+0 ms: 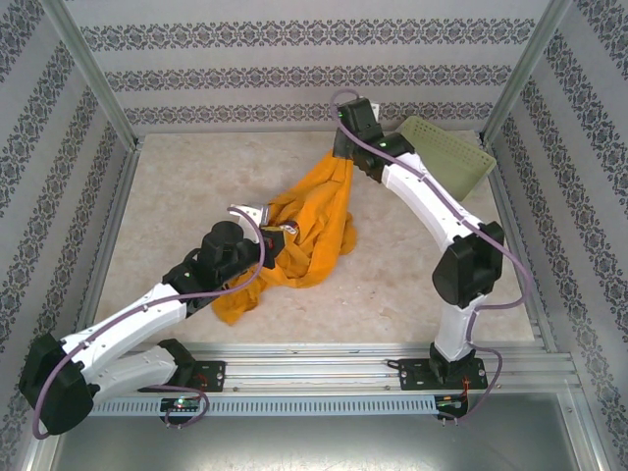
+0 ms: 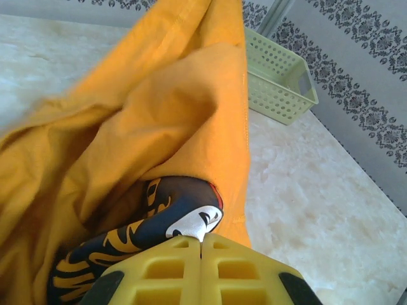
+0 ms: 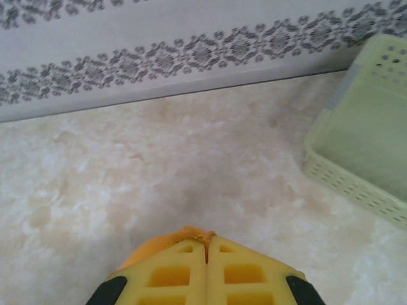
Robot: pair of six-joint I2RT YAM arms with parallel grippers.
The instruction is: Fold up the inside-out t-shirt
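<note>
Marble tabletop (image 1: 412, 285), green basket (image 1: 446, 157) far-right; left pincer (image 2: 202, 244) and right pincer (image 3: 206, 240) tight on t-shirt (image 1: 314, 211)

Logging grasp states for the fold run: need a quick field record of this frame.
t-shirt: orange, bunched mid-table, not yet folded
left gripper: shut on t-shirt, beside the dark print
right gripper: shut on the t-shirt's far end
basket: pale green, far right corner, apart from the t-shirt
table: pale marbled top
</note>
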